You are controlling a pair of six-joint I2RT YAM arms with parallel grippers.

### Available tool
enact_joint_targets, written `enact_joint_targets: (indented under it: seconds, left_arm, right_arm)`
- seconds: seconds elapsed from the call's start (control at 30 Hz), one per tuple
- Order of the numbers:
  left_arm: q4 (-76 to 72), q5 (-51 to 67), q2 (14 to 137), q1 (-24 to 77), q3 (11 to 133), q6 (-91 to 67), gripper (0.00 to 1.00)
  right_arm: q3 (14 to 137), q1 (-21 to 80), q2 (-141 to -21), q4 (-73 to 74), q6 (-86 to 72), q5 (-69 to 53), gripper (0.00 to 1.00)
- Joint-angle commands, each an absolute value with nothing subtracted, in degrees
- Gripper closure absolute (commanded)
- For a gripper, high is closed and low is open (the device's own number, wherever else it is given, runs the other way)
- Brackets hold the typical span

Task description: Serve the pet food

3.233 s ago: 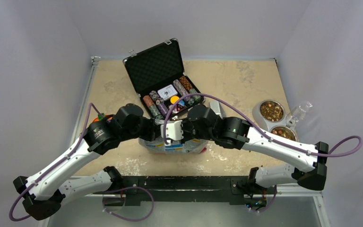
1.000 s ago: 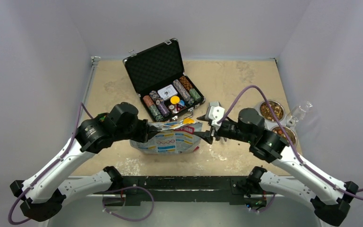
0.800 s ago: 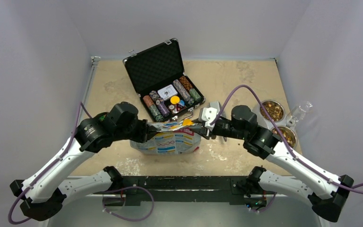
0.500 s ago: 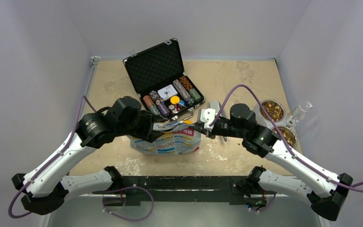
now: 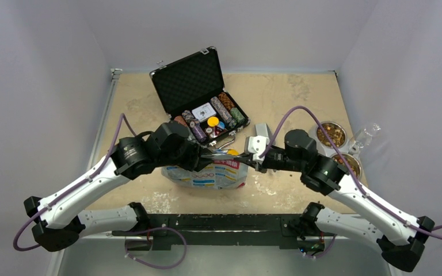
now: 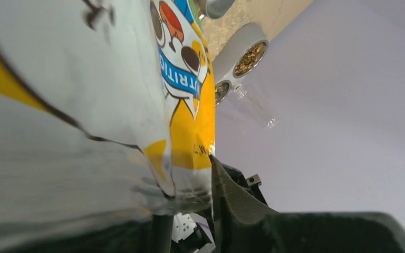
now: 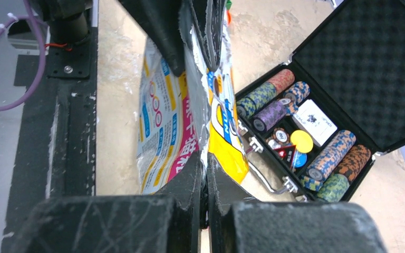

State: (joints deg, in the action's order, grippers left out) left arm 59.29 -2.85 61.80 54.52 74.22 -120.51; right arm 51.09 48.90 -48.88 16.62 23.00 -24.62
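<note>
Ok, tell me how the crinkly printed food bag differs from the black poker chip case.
The crinkly printed food bag is soft film, pinched at its top edge by the shut right gripper; the black poker chip case is rigid and ungripped. The case stands open, showing its chips; the bag's contents are hidden. Both sit on the table.

White-blue-yellow-pink printed bag (image 5: pixel 207 175); black case (image 5: pixel 187 77), multicoloured striped chips (image 5: pixel 225 102).

We have two slim arms, the left arm (image 5: pixel 83 188) and the right arm (image 5: pixel 368 201), each with white shells between round black joints. A purple cable (image 5: pixel 297 107) loops along each. The right hand (image 7: pixel 205 164) has matte black, scratched fingers (image 7: pixel 187 184).
</note>
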Motion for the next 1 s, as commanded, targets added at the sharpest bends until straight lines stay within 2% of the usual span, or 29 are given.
enact_joint_targets:
  seconds: [0.0, 0.1, 0.2, 0.4, 0.43, 0.53, 0.57, 0.7, 0.77, 0.87, 0.97]
  left_arm:
    - [50.2, -9.3, 59.2, 54.4, 68.5, -127.5, 0.73]
    - [44.3, -9.2, 59.1, 53.7, 65.9, -126.0, 0.99]
    - [42.9, -9.9, 57.8, 52.7, 66.1, -125.8, 1.00]
    - [49.3, -5.9, 57.8, 50.8, 71.1, -124.5, 1.00]
    - [48.9, -5.6, 57.1, 50.5, 70.1, -124.6, 0.93]
    - [52.3, -8.1, 53.8, 49.4, 68.6, -124.2, 0.30]
    - [55.4, -9.3, 52.7, 49.1, 68.9, -123.8, 0.18]
    - [62.0, -13.0, 47.5, 47.0, 66.3, -123.5, 0.15]
    - [62.6, -13.8, 45.3, 46.8, 64.3, -125.6, 0.17]
    - [63.5, -14.2, 44.7, 46.8, 63.8, -126.9, 0.22]
    - [63.8, -15.4, 45.5, 46.6, 64.3, -126.9, 0.34]
  right_arm:
    - [53.0, 49.2, -41.1, 17.9, 23.5, -25.5, 1.00]
    - [52.7, 49.3, -39.8, 21.6, 22.9, -26.2, 1.00]
    - [52.5, 49.6, -38.8, 24.9, 23.0, -23.6, 1.00]
    - [55.3, 49.6, -39.6, 32.6, 26.5, -19.2, 1.00]
    - [55.7, 49.7, -40.1, 33.2, 26.9, -18.9, 1.00]
    - [56.5, 49.6, -40.6, 33.5, 27.4, -17.5, 1.00]
    - [56.6, 49.6, -40.8, 33.5, 27.4, -16.7, 1.00]
    - [58.5, 49.6, -42.2, 35.2, 27.5, -16.7, 1.00]
    - [60.0, 49.7, -43.4, 36.7, 27.5, -17.3, 0.96]
    - [61.2, 50.1, -45.0, 36.3, 27.5, -17.4, 0.76]
    - [62.6, 53.1, -47.5, 35.2, 29.0, -15.8, 0.46]
